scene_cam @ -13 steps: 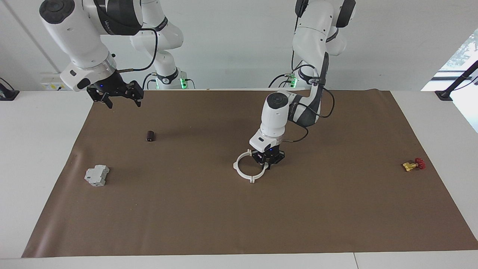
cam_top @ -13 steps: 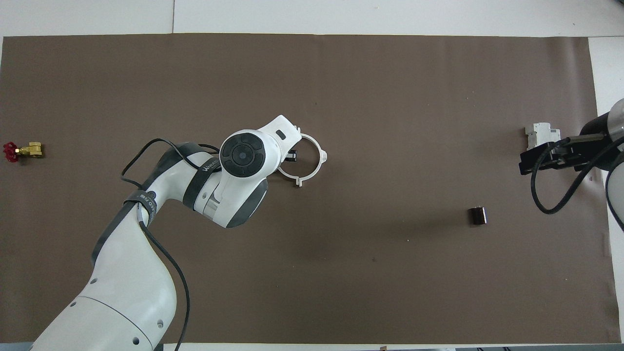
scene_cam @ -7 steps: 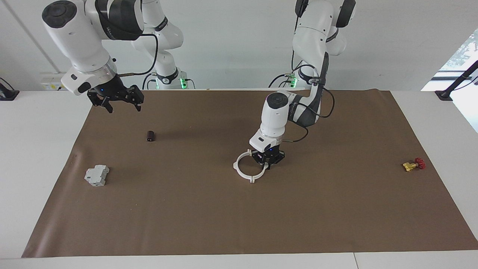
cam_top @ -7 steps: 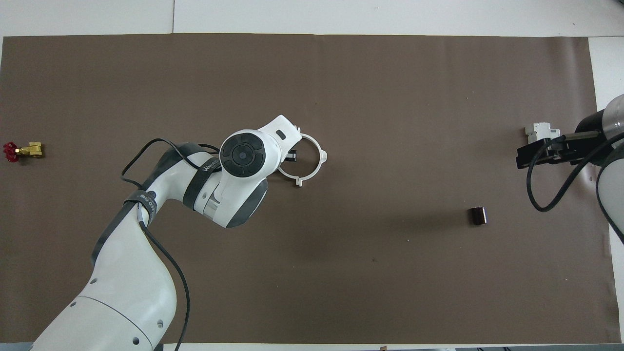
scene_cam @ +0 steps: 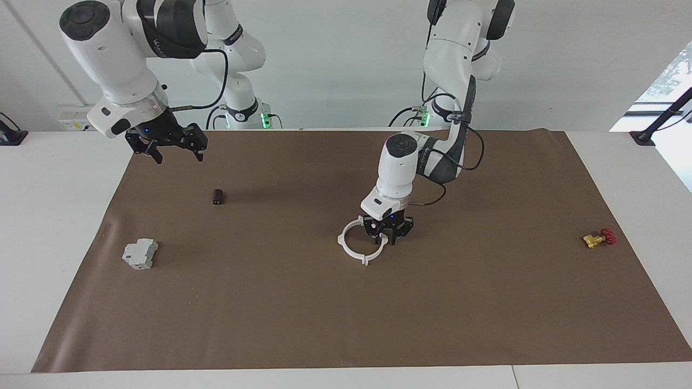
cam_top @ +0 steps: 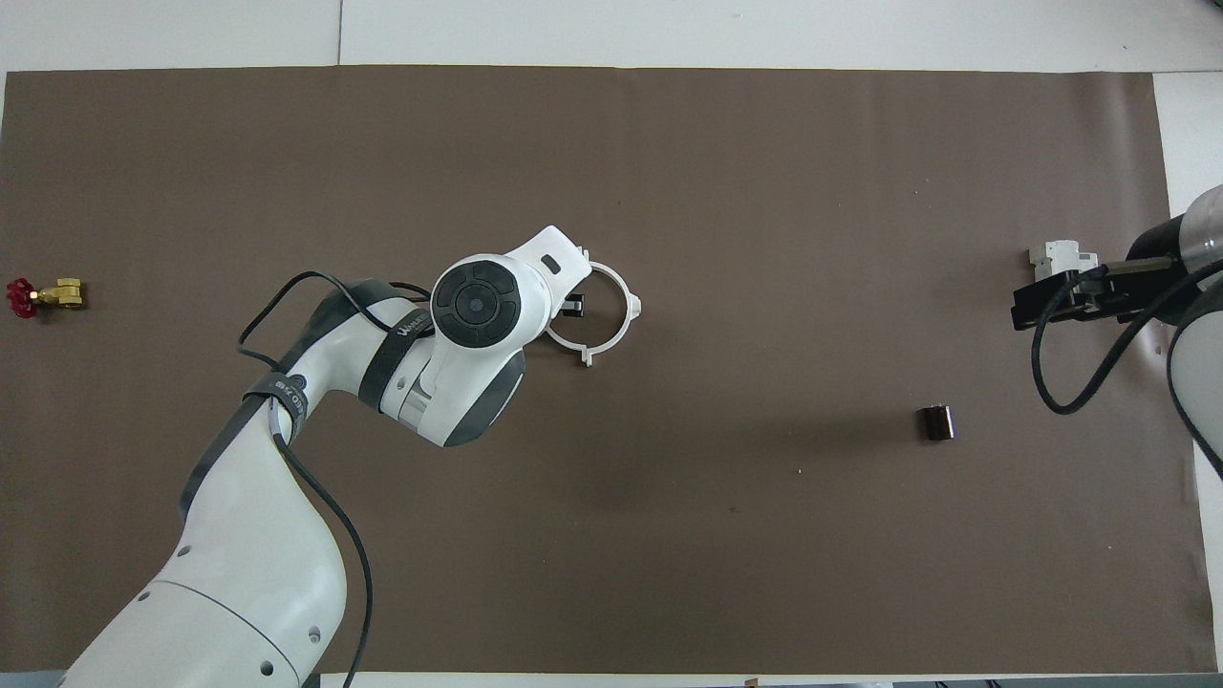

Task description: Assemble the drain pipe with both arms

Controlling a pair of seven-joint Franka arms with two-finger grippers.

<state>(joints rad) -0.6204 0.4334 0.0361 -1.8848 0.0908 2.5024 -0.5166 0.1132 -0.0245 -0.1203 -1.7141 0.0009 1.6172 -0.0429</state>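
The right tool hangs spread over the mat's edge, waiting; the drain pipe lies mid-worktop as one ring; the left tool, fingers parted at its rim, should lift straight up, avoiding any sideways drag.

the left tool has parted its fingers at the drain pipe.

Overhead view: the left arm's white wrist housing covers the left gripper and the adjoining arc of the thin white plastic ring. The right arm is cut off by the frame edge; its black gripper partly covers the grey blocky part.
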